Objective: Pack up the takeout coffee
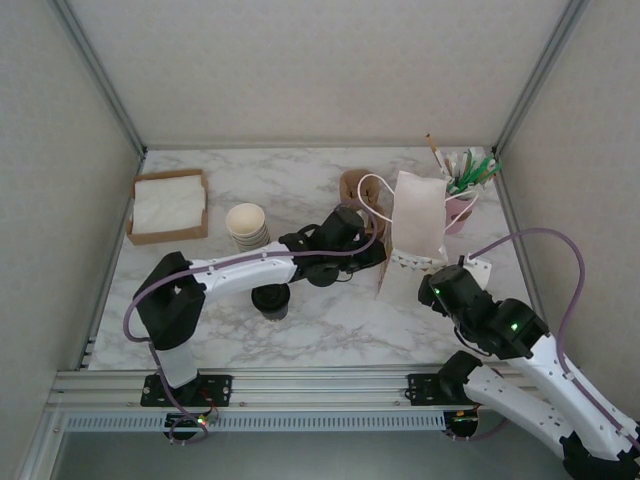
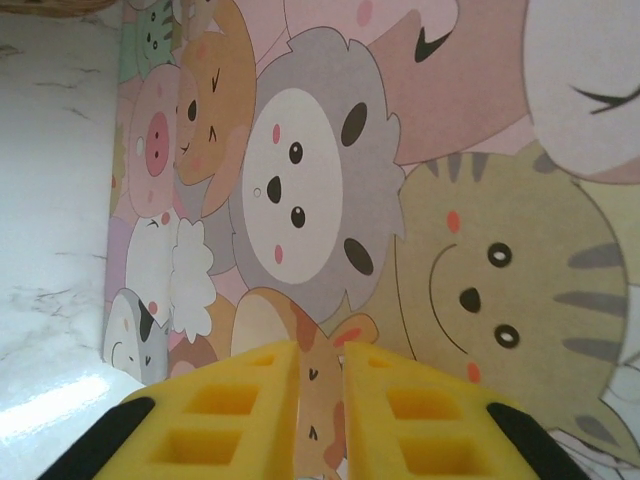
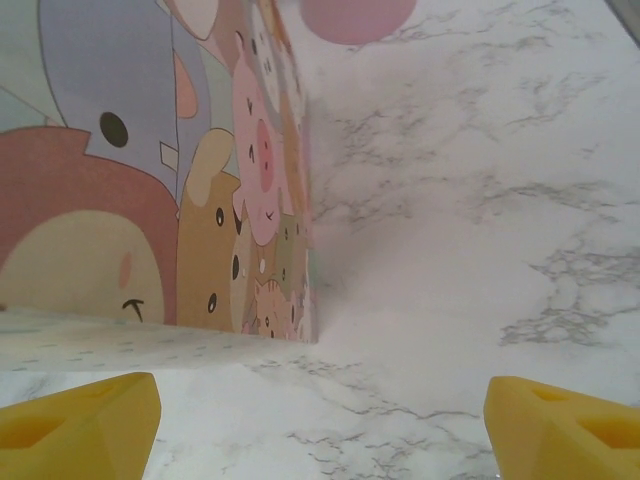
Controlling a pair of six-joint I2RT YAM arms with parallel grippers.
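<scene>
Takeout coffee [image 1: 270, 298], a small cup under a round black lid, stood upright on the marble table [image 1: 330, 330]. It was near the front and just left of centre, partly beneath the left arm and apart from both grippers.

The left gripper [image 2: 320, 365] reached to the right past the cup and sat close against the cartoon-printed paper bag [image 1: 418, 218], which stood right of centre and looked white from above. In the left wrist view its yellow fingers [image 2: 280, 420] were drawn nearly together. A thin slot between them showed the animal print, and we could not tell whether they pinched the paper.

The right gripper [image 3: 320, 400] hung high over the table on the near side of the bag. It was released, its fingertips far apart with only marble between them.

A stack of lidless cream cups [image 1: 247, 224] stood left of the left gripper. A cardboard tray of white napkins [image 1: 168, 205] lay at the far left, and a pink cup of stirrers [image 1: 462, 200] stood just behind the bag at the far right.
</scene>
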